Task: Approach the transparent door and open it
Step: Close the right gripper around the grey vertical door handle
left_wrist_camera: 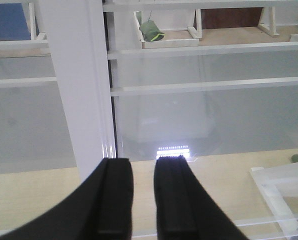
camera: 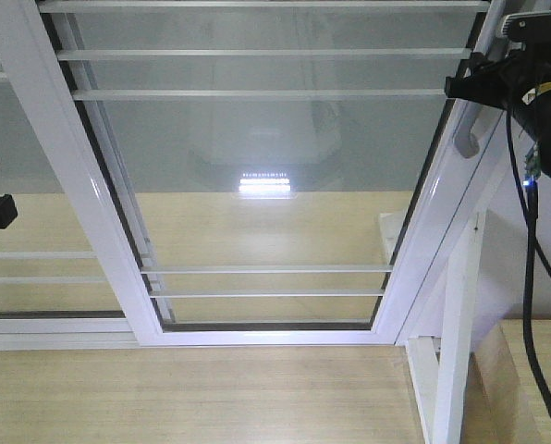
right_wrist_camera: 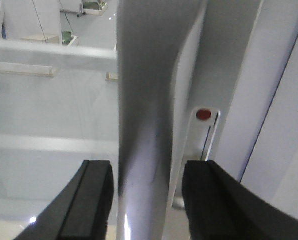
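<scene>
The right hand [right_wrist_camera: 148, 170] straddles the curved grey handle [right_wrist_camera: 144, 90], fingers apart on either side, not clamped. The handle sits on the right edge stile of the transparent door [camera: 431, 217], beside the lock plate [right_wrist_camera: 205, 131]. Pulling before closing could let the bar slip free. If the plate's red dot means locked, pulling would strain the arm. The left hand [left_wrist_camera: 144, 165] is empty, fingers narrowly apart.

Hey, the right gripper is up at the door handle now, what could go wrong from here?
The right gripper straddles the grey handle with gaps on both sides; pulling before closing could let the bar slip out. The lock plate shows a red dot, possibly meaning locked; a pull might then just stall. The left gripper hangs near a white frame stile and might get bumped.
</scene>
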Tool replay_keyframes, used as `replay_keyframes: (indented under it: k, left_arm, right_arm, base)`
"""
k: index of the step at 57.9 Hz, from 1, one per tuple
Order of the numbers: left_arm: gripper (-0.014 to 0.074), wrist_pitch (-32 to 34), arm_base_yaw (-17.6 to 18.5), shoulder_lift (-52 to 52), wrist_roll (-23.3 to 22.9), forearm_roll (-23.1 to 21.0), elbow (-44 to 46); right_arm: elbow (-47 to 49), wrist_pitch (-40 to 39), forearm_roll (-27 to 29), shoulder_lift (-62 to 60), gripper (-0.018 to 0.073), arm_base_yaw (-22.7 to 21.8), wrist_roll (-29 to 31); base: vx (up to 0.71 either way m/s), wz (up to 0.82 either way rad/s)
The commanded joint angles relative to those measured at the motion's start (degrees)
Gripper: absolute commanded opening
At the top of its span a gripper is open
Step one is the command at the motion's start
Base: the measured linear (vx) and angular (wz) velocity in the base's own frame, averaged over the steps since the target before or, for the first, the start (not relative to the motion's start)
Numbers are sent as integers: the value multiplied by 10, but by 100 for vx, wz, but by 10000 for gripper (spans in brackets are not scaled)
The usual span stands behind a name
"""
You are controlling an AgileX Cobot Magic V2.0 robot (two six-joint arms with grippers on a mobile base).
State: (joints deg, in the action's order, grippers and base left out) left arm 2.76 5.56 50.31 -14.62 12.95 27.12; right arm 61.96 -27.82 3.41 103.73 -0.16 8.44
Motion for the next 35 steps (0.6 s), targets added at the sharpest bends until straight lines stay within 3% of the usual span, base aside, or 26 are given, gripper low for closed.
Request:
replay_keyframes:
  k: [1,35]
  left_arm:
    - [290,41,2,-3,-5,-4,20]
    - [290,41,2,-3,-5,-4,20]
  right_arm:
    - [39,-37,-1,-28,403,-3,4]
    - [58,-31,-5,-18,358,-2,3]
  base:
    - [0,0]
    - [0,0]
